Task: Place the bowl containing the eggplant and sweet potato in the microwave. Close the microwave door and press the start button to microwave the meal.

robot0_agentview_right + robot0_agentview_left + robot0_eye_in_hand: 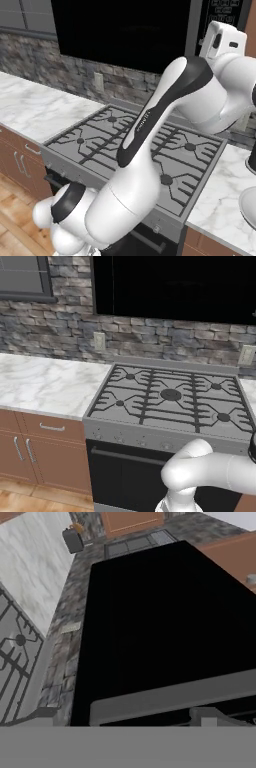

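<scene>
The black microwave (175, 286) (120, 30) hangs over the stove. Its dark microwave door (165, 622) lies flat across the front, with a grey handle bar (175, 698) along one edge. My white hand (222, 42) is raised at the microwave's right side, just below the keypad panel (225, 10), and looks along the door from close up. Nothing shows between the jaws, and the fingertips are set wide apart. The bowl, the eggplant and the sweet potato are out of view.
A gas stove (170, 396) with black grates sits under the microwave. A marble counter (45, 381) runs to its left over brown cabinets. On the right counter are a white dish rim (248, 205) and a dark item (252, 160). A dark canister (72, 539) stands on the far counter.
</scene>
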